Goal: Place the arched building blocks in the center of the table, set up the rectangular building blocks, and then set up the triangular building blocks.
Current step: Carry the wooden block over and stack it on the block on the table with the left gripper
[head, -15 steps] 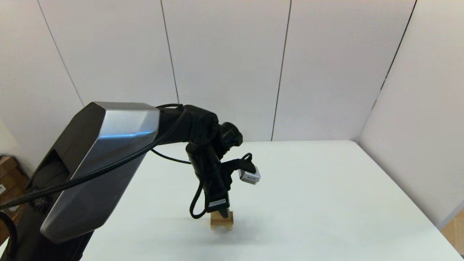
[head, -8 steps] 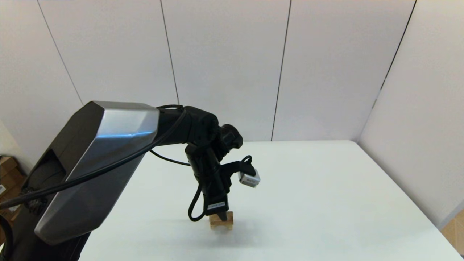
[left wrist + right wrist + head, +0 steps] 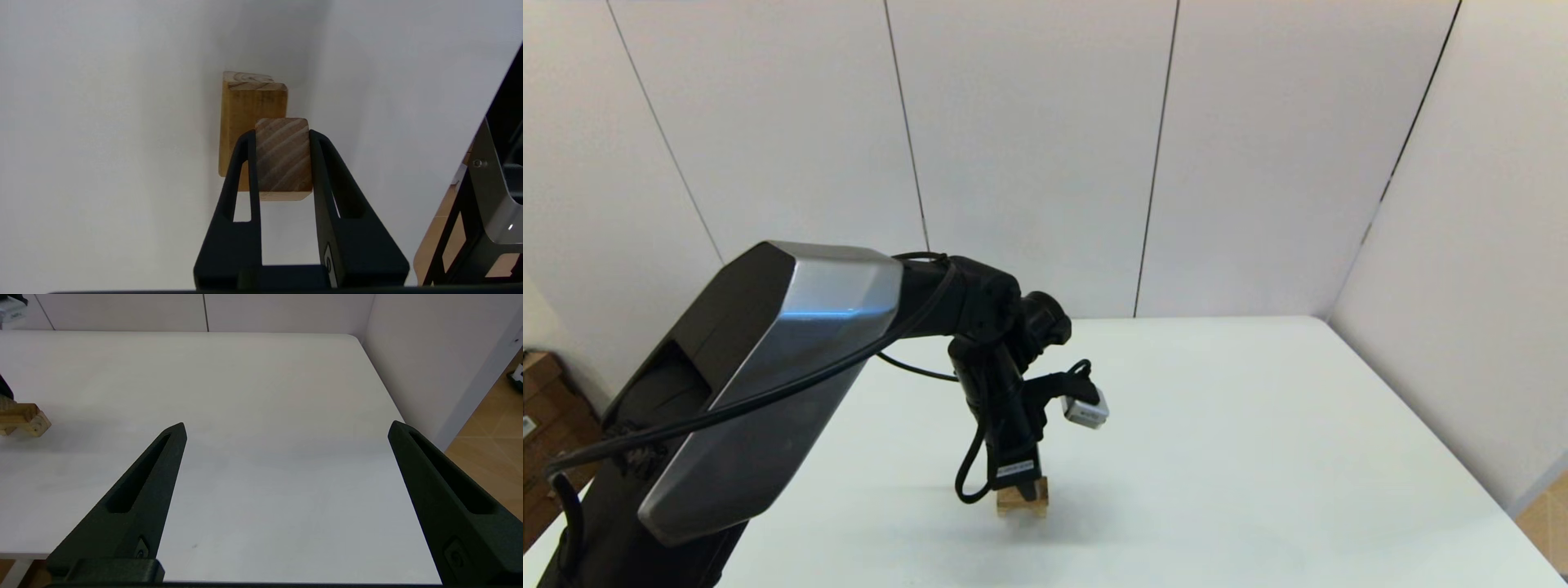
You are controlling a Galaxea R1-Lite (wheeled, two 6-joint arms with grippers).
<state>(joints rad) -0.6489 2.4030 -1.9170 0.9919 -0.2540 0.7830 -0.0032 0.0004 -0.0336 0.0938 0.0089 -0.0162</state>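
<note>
My left gripper (image 3: 282, 134) points straight down over the middle of the table (image 3: 1258, 425) and is shut on the triangular block (image 3: 282, 161), a small brown wedge with striped grain. Right beneath the wedge lies the tan rectangular block (image 3: 250, 110), flat; whether the two touch I cannot tell. In the head view the left gripper (image 3: 1023, 487) hides most of the small wooden stack (image 3: 1022, 502). From the right wrist view the stack's pale lower layer, the arched block (image 3: 36, 425), shows at the far side. My right gripper (image 3: 287, 425) is open and holds nothing, parked near the table's front right edge.
White wall panels (image 3: 1029, 147) close the table off at the back and on the right. The left arm's large silver-and-black forearm (image 3: 768, 384) fills the near left of the head view. Wooden floor (image 3: 482, 412) shows beyond the table's right edge.
The left arm has sunk a little, bringing the gripper and its wedge lower onto the stack. The blocks on the table and the right arm have stayed put.
</note>
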